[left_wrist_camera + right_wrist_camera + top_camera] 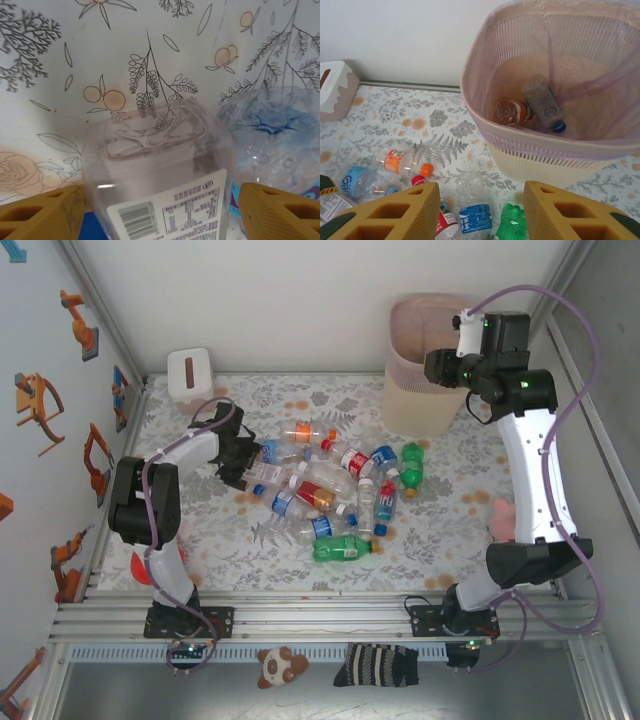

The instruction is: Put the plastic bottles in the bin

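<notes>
Two bottles are down in the bin [485, 125] already: a brown one [512, 111], in view beyond the near rim, and a clear one with a blue cap [544, 104]. My right claw [480, 202] hangs open above that rim, nothing between its fingers. Over on the tabletop [440, 530] the remaining plastic bottles [330, 490] lie heaped and overlapping, too tangled to count. My left claw [160, 205] is spread wide either side of a clear bottle [155, 160]. The frame's edge cuts its fingers off, so I cannot tell whether they touch.
</notes>
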